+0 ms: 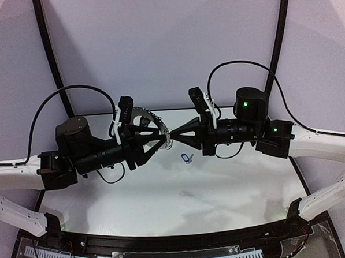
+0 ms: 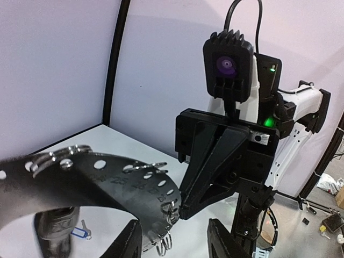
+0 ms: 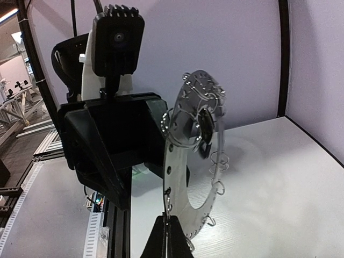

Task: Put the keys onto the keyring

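Note:
The keyring (image 1: pixel 141 114) is a silver metal ring-shaped disc held upright above the table, with silver wire loops (image 3: pixel 220 158) along its rim. My right gripper (image 3: pixel 171 230) is shut on the rim, at a small loop at the disc's lower edge (image 3: pixel 180 177). In the left wrist view its tip (image 2: pixel 186 208) meets the disc (image 2: pixel 107 177). My left gripper (image 2: pixel 174 237) has its jaws apart. The disc's band runs past the left finger (image 2: pixel 129 241) into the gap. One key with a blue tag (image 1: pixel 187 157) lies on the table (image 2: pixel 79 233).
The white table (image 1: pixel 233 189) ends in a black rail (image 1: pixel 167 242) at the near edge. Black cables (image 1: pixel 72 91) loop over both arms. Curved black frame poles (image 1: pixel 48 49) stand at the back corners. Both wrists meet over the table's middle.

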